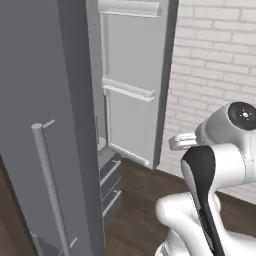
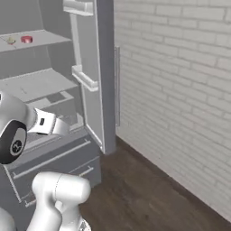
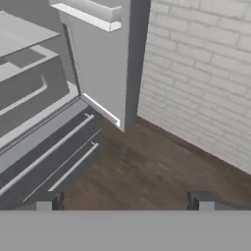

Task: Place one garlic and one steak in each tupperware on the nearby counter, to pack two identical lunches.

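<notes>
Right base view: we see the steak (image 2: 27, 39) and garlic (image 2: 10, 40) on the fridge shelf, upper left, well above our spread, empty gripper (image 3: 125, 200).

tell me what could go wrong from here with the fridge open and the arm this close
1. The open fridge door stands right beside the arm; a wide swing could clip its door shelf.
2. The steak and garlic sit high and far back on the top shelf, a long reach past the shelf edges.
3. The gripper, fingers open and empty, points at the floor, not the food.
</notes>
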